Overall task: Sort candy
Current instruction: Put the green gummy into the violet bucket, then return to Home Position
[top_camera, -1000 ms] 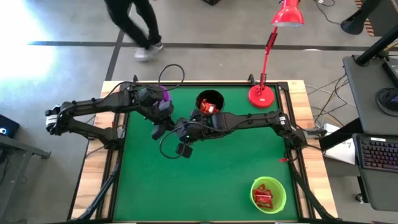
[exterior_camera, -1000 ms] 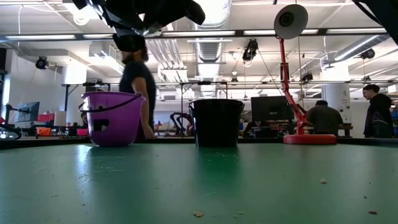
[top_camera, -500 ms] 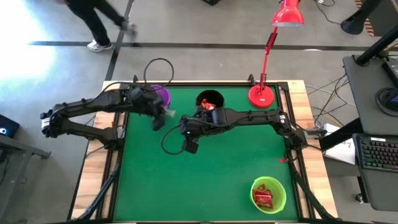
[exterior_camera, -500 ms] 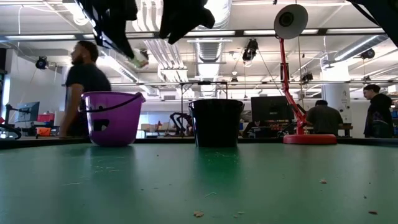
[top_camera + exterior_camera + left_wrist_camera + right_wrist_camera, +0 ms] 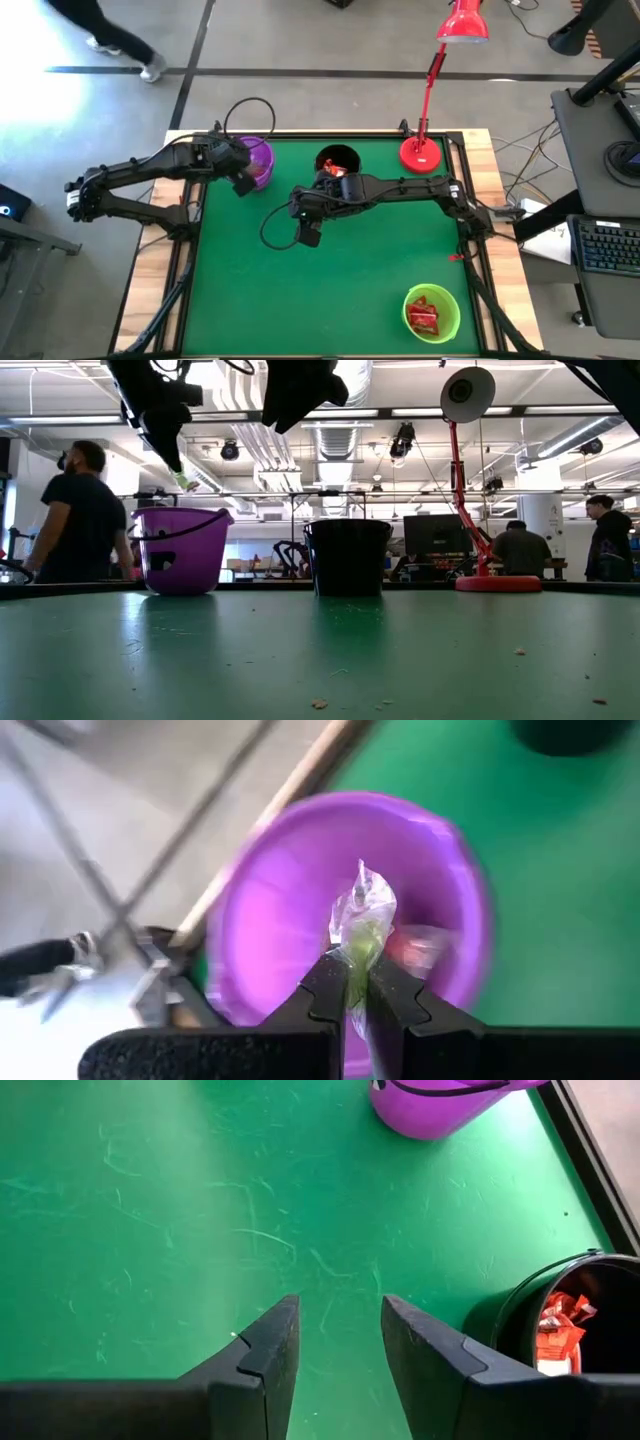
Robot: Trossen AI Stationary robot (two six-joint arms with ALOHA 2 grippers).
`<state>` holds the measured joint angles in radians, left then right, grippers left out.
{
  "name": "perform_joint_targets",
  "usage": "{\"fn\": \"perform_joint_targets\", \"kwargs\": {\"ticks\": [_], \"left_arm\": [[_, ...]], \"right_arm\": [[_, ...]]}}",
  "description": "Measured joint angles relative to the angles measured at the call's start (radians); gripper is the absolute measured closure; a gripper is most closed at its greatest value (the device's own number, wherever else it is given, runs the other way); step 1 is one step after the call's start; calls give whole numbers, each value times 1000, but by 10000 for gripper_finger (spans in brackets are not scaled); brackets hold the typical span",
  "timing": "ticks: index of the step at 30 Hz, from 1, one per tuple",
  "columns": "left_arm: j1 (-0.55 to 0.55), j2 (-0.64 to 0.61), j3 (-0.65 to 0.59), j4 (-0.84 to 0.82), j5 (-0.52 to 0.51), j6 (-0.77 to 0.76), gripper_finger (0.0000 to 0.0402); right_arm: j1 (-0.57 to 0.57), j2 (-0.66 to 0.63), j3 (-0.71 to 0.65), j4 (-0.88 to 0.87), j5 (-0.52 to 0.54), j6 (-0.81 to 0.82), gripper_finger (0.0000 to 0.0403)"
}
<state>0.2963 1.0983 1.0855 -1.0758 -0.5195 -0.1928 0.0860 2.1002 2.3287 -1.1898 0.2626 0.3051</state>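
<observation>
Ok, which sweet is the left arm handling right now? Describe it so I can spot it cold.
Start at the purple bucket in the far left part of the green table, beside the black bucket. The left gripper hangs right above it, shut on the clear-wrapped candy. Unlike the red sweets in the black and green buckets, its wrapper is see-through with a pale greenish centre.

Both arms are seen as dark, near-black chains of slim links and thicker rounded joints, each trailed by a thin black cable looping free of the body. The left gripper [image 5: 356,982] is ended by two matte black fingers with stepped, notched inner edges. The right gripper [image 5: 339,1342] is formed of two broader black fingers, tapered toward blunt tips.
</observation>
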Motion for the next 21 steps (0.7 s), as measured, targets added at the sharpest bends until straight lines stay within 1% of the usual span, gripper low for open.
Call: {"fn": "perform_joint_targets", "kwargs": {"ticks": [3,5,9,13,17,21], "left_arm": [[0,5,0,-6,-102,-1,400],[1,8,0,-5,-142,-1,394],[0,8,-1,-5,-141,-3,368],[0,9,-1,-5,-99,-4,331],[0,9,-1,-4,-99,-4,297],[0,9,-1,-4,-99,-4,276]], "right_arm": [[0,0,0,-4,0,-14,270],[0,0,-1,-5,0,-17,272],[0,0,-1,-6,0,-18,272],[0,0,-1,-7,0,-18,271],[0,0,-1,-7,1,-18,274],[0,1,-1,-7,1,-18,276]]}}
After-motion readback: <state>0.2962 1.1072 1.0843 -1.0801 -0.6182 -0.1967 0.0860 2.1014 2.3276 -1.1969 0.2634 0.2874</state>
